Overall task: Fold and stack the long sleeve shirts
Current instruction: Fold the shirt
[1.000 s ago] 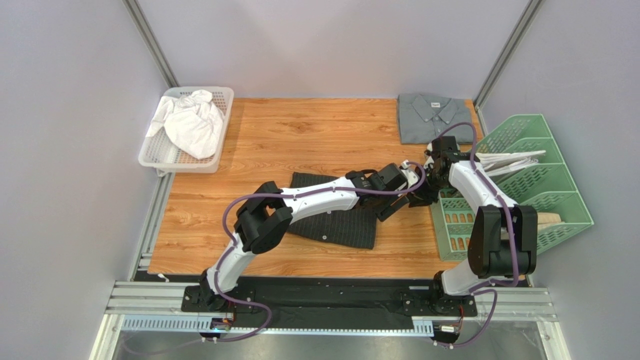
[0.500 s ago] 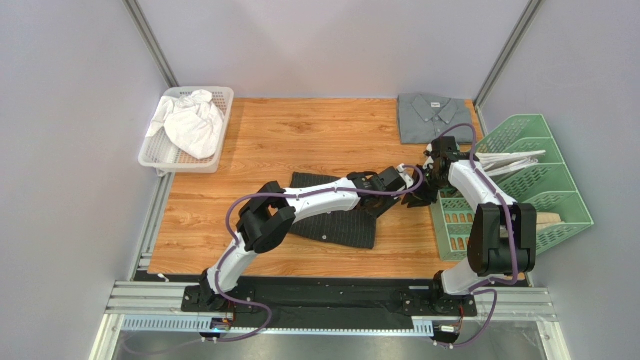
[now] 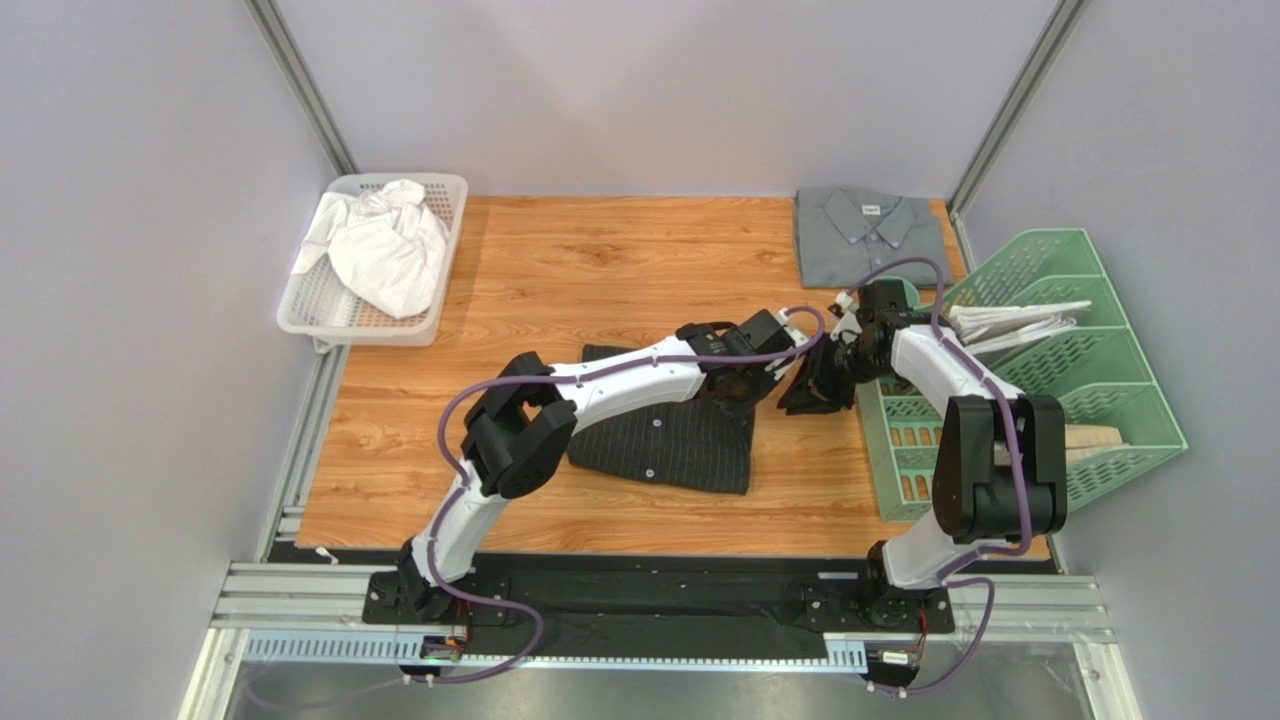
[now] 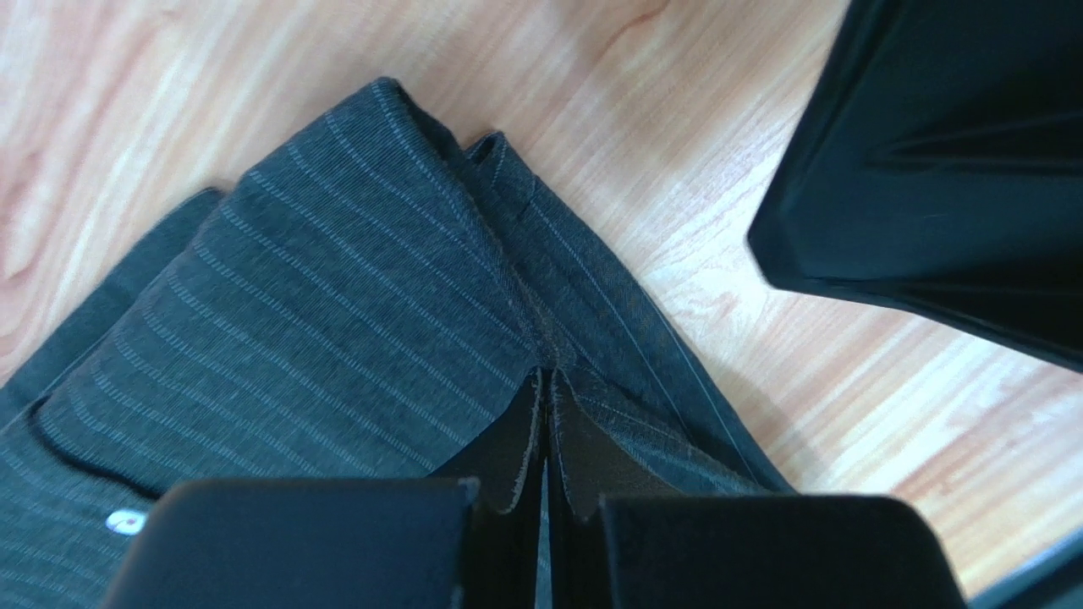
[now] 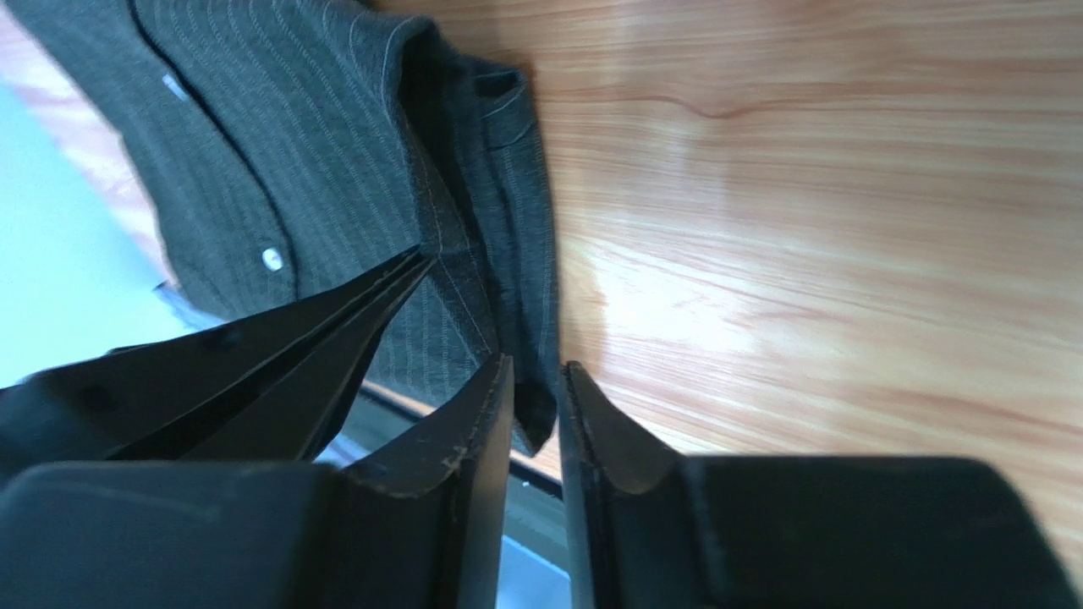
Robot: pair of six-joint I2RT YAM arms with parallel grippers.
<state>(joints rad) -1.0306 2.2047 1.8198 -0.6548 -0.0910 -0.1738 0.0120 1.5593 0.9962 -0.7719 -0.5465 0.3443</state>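
Observation:
The black pinstriped shirt [image 3: 661, 438] lies partly folded on the wooden table, buttons facing up. My left gripper [image 3: 769, 366] reaches across it and is shut on a pinch of cloth at its far right edge [image 4: 549, 381]. Just right of that edge hangs my right gripper [image 3: 796, 399], over bare wood. Its jaws stand a narrow gap apart [image 5: 537, 381] with nothing gripped; the shirt's corner [image 5: 521, 317] shows through the gap. The grey shirt [image 3: 869, 233] lies folded at the back right, collar up.
A white basket [image 3: 445, 240] holding crumpled white cloth [image 3: 383, 248] stands at the back left. A green file rack [image 3: 1082, 390] with papers [image 3: 1022, 320] lines the right edge, close behind the right arm.
The left gripper has gone from open to shut on the black shirt's edge and drawn back to the left. The right gripper has shifted left toward the shirt.

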